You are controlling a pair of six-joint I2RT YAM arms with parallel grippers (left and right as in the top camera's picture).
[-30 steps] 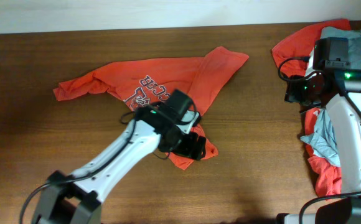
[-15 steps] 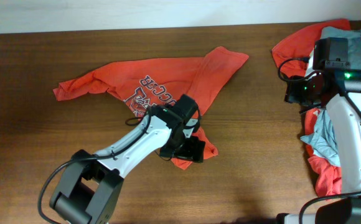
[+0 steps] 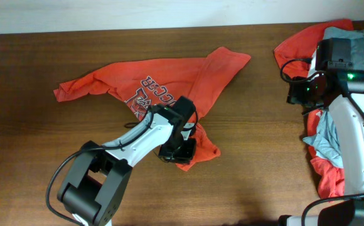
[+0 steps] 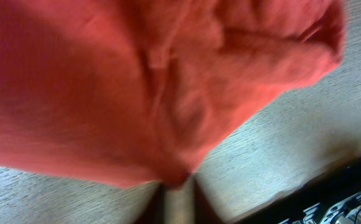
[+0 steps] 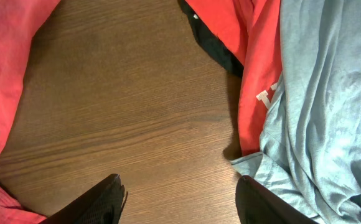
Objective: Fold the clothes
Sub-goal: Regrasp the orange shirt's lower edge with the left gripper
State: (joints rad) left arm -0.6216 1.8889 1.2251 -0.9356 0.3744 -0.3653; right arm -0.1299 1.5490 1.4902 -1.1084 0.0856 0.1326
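An orange-red T-shirt (image 3: 169, 78) with white lettering lies spread and crumpled at the table's middle. My left gripper (image 3: 181, 150) is at its near bunched corner, shut on a pinch of the fabric. In the left wrist view the orange-red cloth (image 4: 137, 81) fills much of the frame and runs down into the closed jaws of the left gripper (image 4: 177, 190). At the right edge lies a pile of clothes, orange-red (image 3: 295, 44) and light grey-blue (image 3: 329, 141). My right gripper (image 5: 179, 182) hangs open over bare wood between orange-red folds (image 5: 6, 62) and the grey-blue T-shirt (image 5: 317, 93).
The dark wooden table (image 3: 263, 163) meets a white wall strip at its far edge. A black strip (image 5: 215, 46) shows at the edge of the orange-red cloth in the right wrist view. The right arm (image 3: 351, 138) lies over the pile.
The left gripper went from open to shut on the T-shirt's near corner, and the left elbow swung rightward. The right arm has not moved.
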